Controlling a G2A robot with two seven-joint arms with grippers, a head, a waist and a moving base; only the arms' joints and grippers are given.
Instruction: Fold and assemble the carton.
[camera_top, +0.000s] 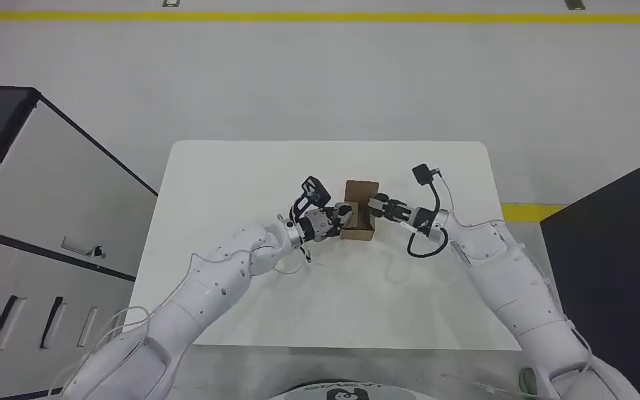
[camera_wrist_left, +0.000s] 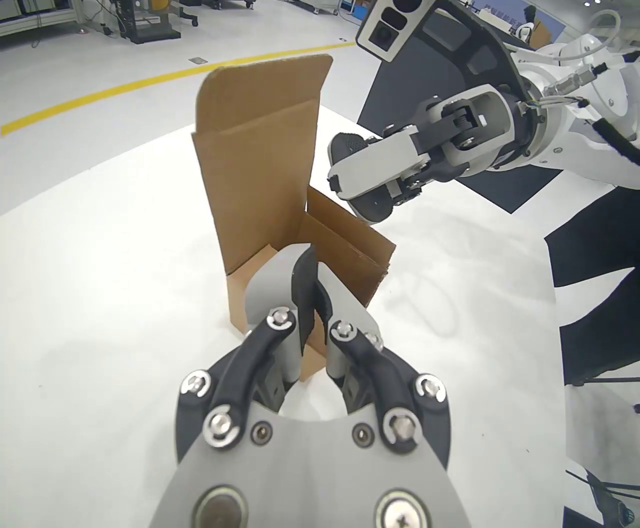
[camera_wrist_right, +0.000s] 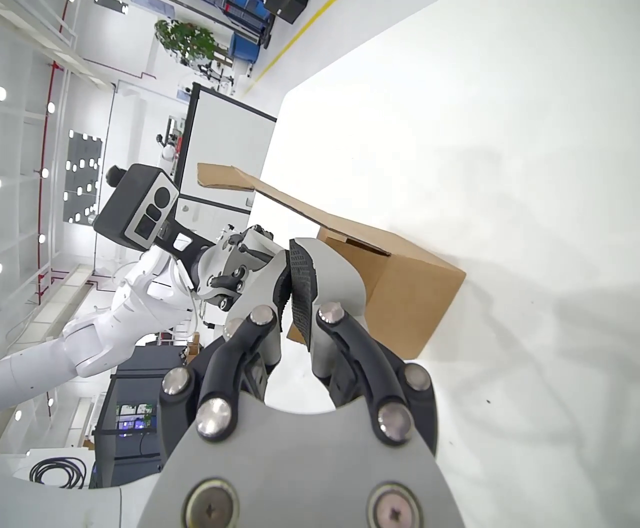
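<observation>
A brown carton (camera_top: 360, 214) stands near the middle of the white bench (camera_top: 250, 200), open at the top, its tall lid flap (camera_wrist_left: 265, 105) upright and not yet folded. The left claw (camera_top: 340, 214) is at one side wall and the right claw (camera_top: 378, 206) at the opposite one. Each claw's fingers are drawn together. The wrist views do not settle whether either one has card nipped between its pads or merely presses against the wall. The risks from here appear to lie in the box's lightness and thin walls. If one arm pushes harder than the other, the carton could skid across the smooth bench or twist out of square. If both press inward too firmly, the side walls may buckle or crease away from the scored lines. The lid flap leans slightly in the right wrist view (camera_wrist_right: 280, 197), and a passing claw could knock it backwards, tipping the box with it. Should that flap come down before the side pieces are tucked in, they would probably be trapped outside and the closure would not seat. Releasing both sides at once may also let the card spring open.
</observation>
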